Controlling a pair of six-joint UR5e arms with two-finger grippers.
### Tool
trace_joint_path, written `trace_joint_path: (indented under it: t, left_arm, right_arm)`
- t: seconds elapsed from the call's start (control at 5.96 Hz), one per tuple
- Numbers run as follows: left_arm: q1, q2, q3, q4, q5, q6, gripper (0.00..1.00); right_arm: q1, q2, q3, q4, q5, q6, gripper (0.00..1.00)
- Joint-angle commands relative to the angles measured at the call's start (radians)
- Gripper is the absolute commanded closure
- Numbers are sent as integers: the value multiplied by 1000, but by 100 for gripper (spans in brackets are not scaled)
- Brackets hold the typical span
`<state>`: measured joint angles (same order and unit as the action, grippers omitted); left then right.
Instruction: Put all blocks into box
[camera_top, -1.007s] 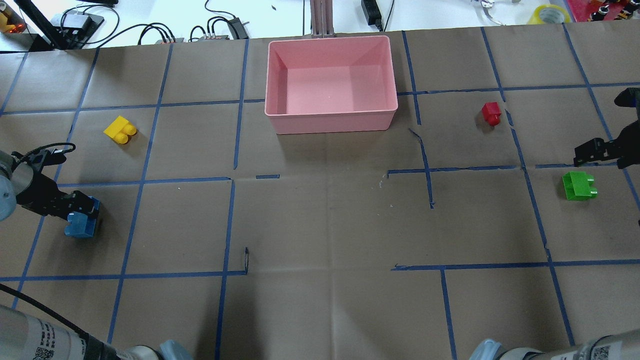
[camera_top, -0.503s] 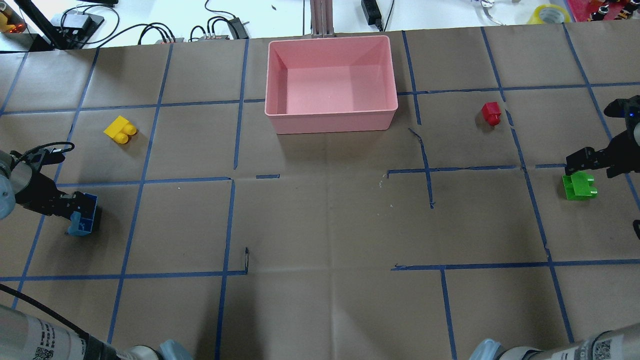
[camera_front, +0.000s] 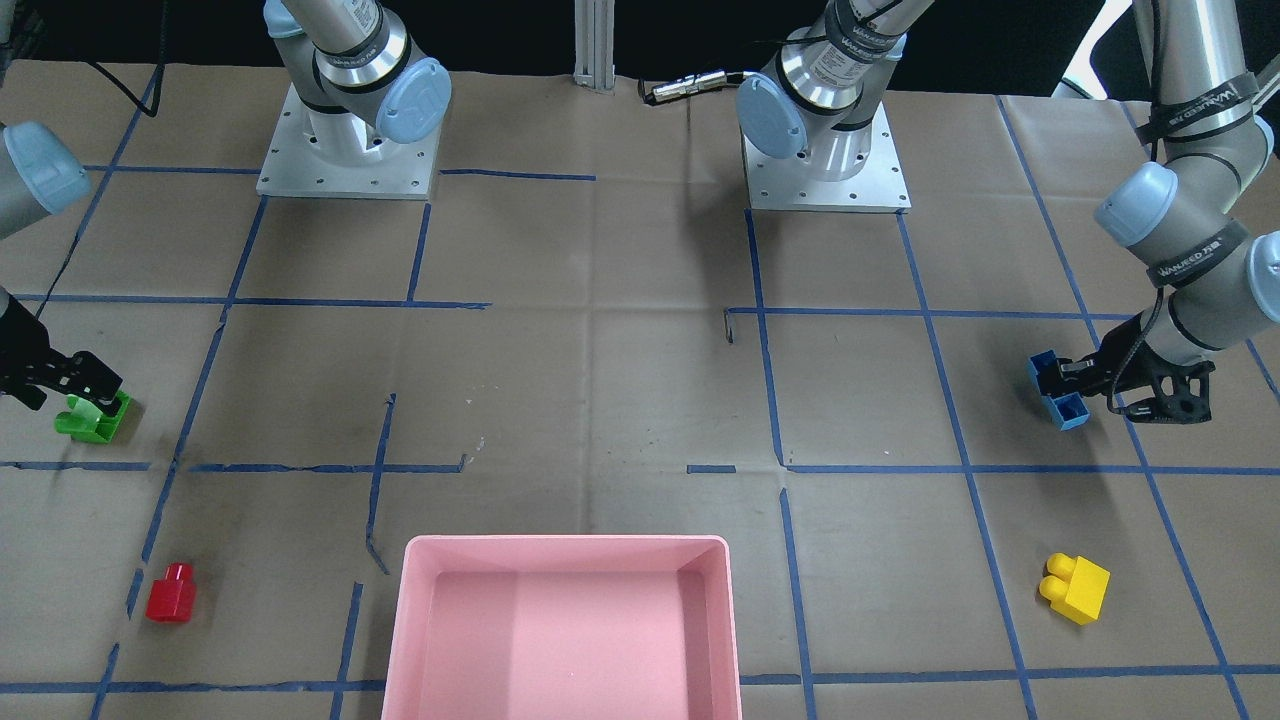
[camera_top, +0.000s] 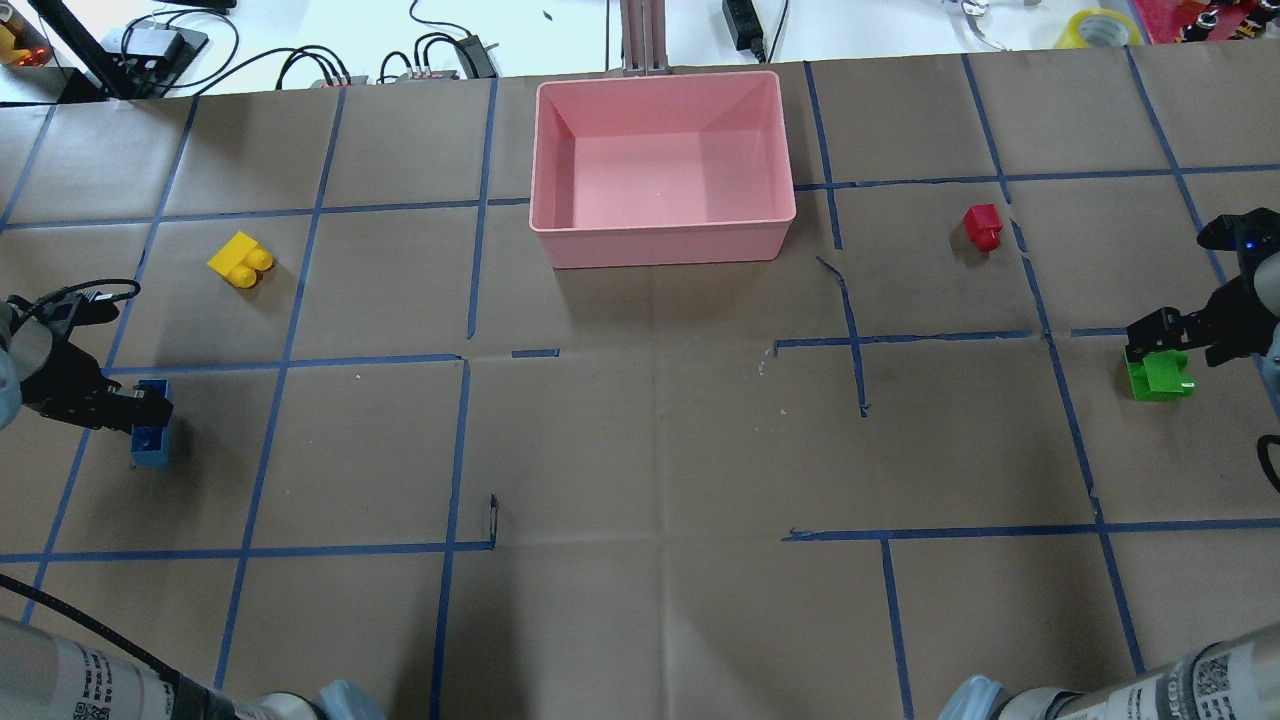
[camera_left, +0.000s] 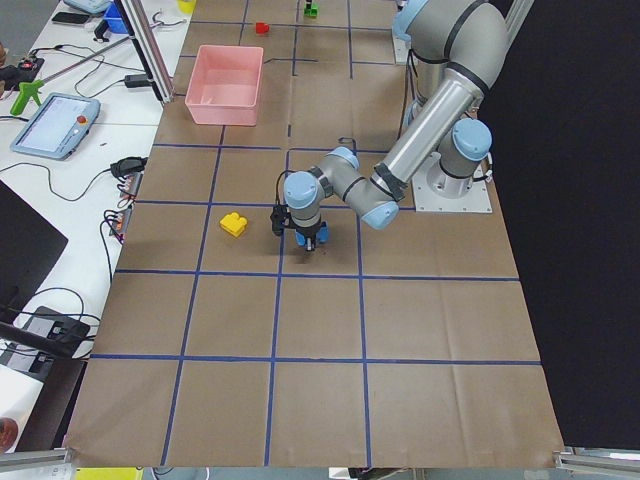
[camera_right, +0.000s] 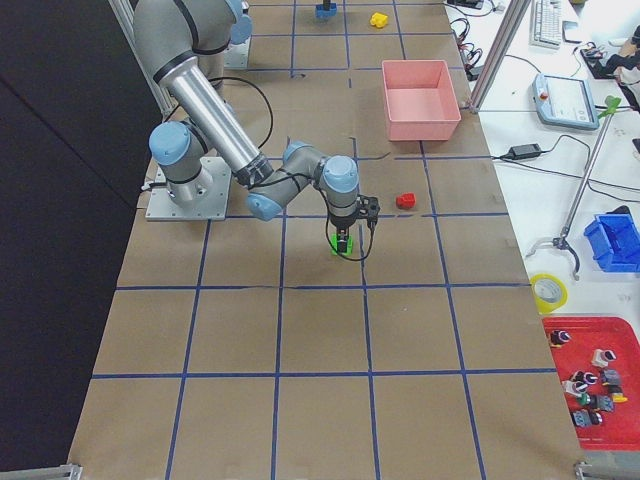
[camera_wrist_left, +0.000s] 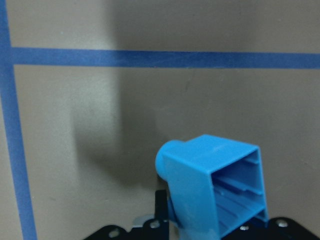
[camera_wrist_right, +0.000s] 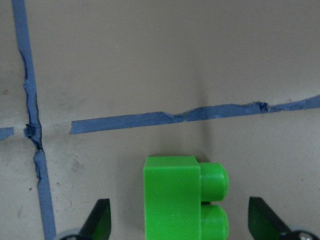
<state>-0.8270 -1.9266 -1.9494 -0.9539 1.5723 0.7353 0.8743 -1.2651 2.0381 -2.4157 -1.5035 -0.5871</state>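
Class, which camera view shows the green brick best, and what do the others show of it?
The right wrist view: the green brick sits large in the lower frame, both studs plain. Overhead and front-facing views show it small, the side views a green speck, the left wrist view nothing.

Pink open-topped box (camera_top: 665, 246) stands upright at the surface's (camera_top: 650, 450) far edge. Yellow brick (camera_top: 240, 260) lies on its side left of it, red brick (camera_top: 982, 226) right, green brick (camera_top: 1158, 376) farther right. Blue brick (camera_top: 148, 452) hangs tilted, hollow underside exposed, clamped in the left end effector (camera_top: 148, 412)
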Motion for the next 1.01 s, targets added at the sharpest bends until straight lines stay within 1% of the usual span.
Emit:
trace_joint_path:
  t: [0.0, 0.17, 0.34, 0.5, 0.67, 0.84]
  left_arm:
    - [-15, 49, 59, -38, -2, -13, 100]
    - [-55, 88, 178, -198, -5, -33, 100]
    - [-139, 104, 333, -367, -3, -72, 100]
    - [-220, 94, 451, -435, -6, -124, 100]
    - [-304, 65, 516, -442, -12, -214, 100]
    - [-386, 28, 561, -442, -32, -323, 100]
  right_arm:
    - [-14, 19, 2, -14, -3, -17, 4]
    - [-15, 29, 10, -13, -23, -20, 4]
    - [-17, 30, 11, -13, -24, -20, 4]
    - [-17, 41, 13, -13, -24, -20, 4]
    - [-17, 44, 13, -13, -24, -20, 4]
    - [-17, 44, 13, -13, -27, -20, 10]
